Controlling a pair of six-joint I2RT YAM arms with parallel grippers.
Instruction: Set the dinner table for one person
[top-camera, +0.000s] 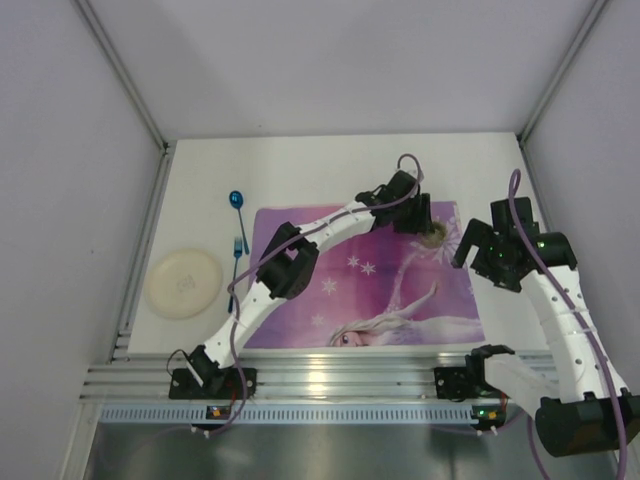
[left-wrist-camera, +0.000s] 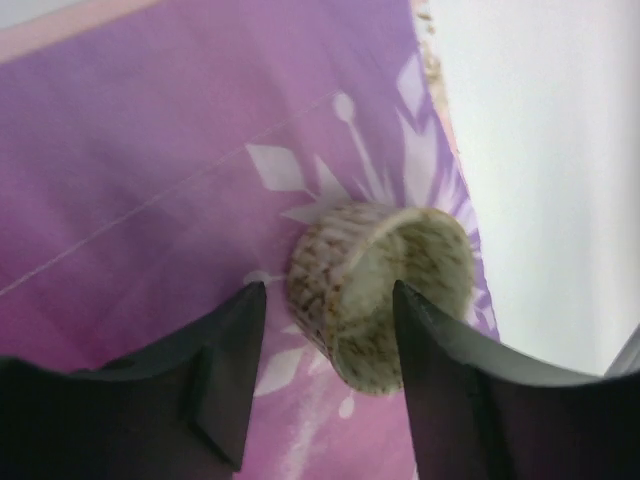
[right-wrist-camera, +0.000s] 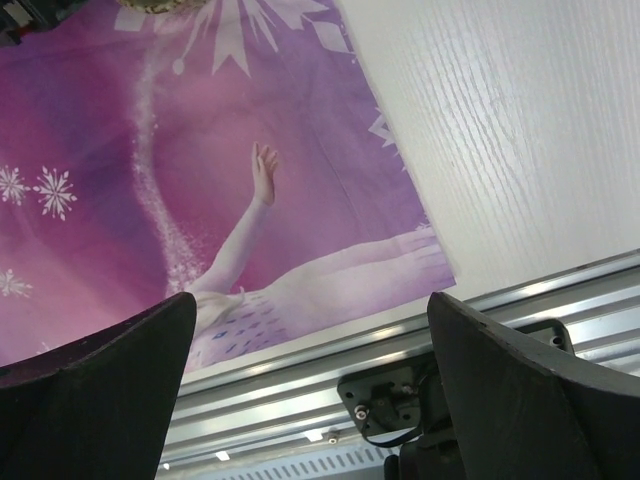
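Left hand (left-wrist-camera: 328, 295) straddles cup (left-wrist-camera: 385, 290); dinner table (left-wrist-camera: 550, 150) lies beneath.

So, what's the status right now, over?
Left gripper open at the cup on the mat, far right corner. Right gripper open, empty. Plate, fork, spoon on the table, left of the mat. Nothing blocking.

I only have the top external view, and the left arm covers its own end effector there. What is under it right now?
Observer: A small round beige cup with brown speckles, on the purple cartoon-princess placemat, near its edge.
Operator: Is the left end effector gripping it?
Observer: No. The left end effector is open; placemat shows between one finger and the cup.
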